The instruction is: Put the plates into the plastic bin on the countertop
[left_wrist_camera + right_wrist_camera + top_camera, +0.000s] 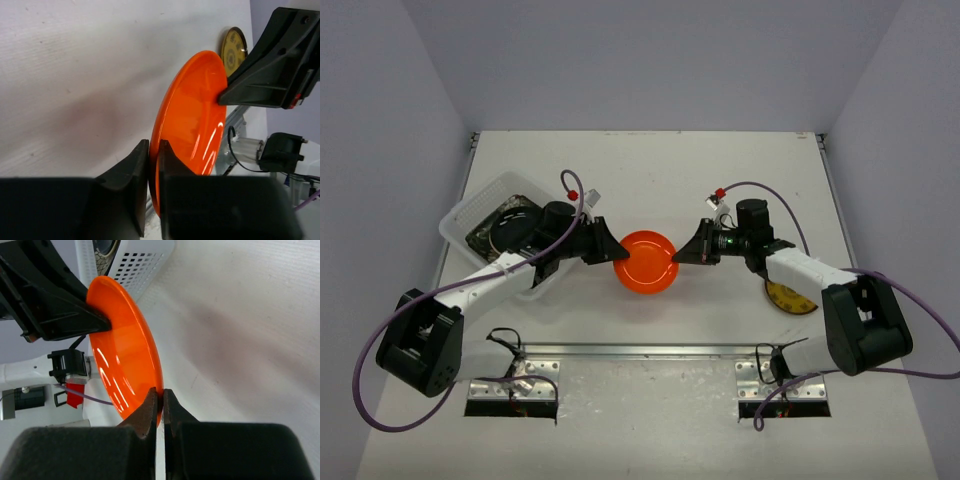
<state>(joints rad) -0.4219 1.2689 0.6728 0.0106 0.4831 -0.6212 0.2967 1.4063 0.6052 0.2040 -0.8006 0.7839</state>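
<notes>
Grippers first: the left gripper [153, 150] is seen pinched nearly closed on one rim of the orange plate [192, 120]. The right gripper [160, 395] is narrowed likewise onto the opposite rim. The plate is thus held by both at once, approx. midway betw. the arms, over the countertop [650, 165]. It is lifted clear of the surface.

A hand-over towards the left is judged likely, since the plastic bin [470, 208] lies by the left arm.

Progress: dark plates [505, 228] are already stacked in the bin, count not readable. The orange one is in transit, and a yellow plate [790, 297] lies on the countertop by the right arm, not yet binned. No other plates are seen, so prob. most of the task is done.

Views: bin contents and both arms w/ the plate betw. them are shown best from the top. Each rim grip is shown also by the wrist views. The bin's perforated wall is caught by the right wrist, and the yellow plate beyond the orange one by the left.
</notes>
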